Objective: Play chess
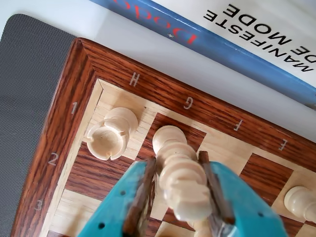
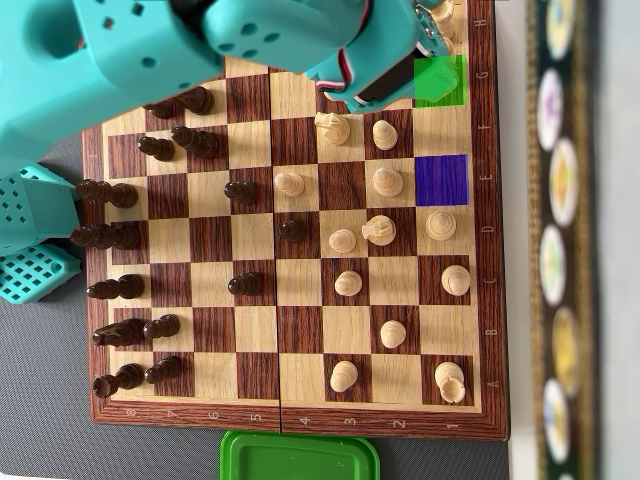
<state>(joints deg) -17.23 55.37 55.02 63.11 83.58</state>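
Up close, in the wrist view, my teal plastic pincer [image 1: 190, 197] grips a pale, turned-wood chess piece [image 1: 180, 173] with ridged collars, low in the frame over the wooden chessboard [image 1: 74, 74] near the G file. A cream rook [image 1: 111, 133] with a notched crown stands just left of it on the corner square. Only the overhead view shows the whole board, where my arm hides the pincer at the top, a green square [image 2: 440, 80], a blue square [image 2: 442, 180] and a green lid [image 2: 300, 457] at the bottom edge.
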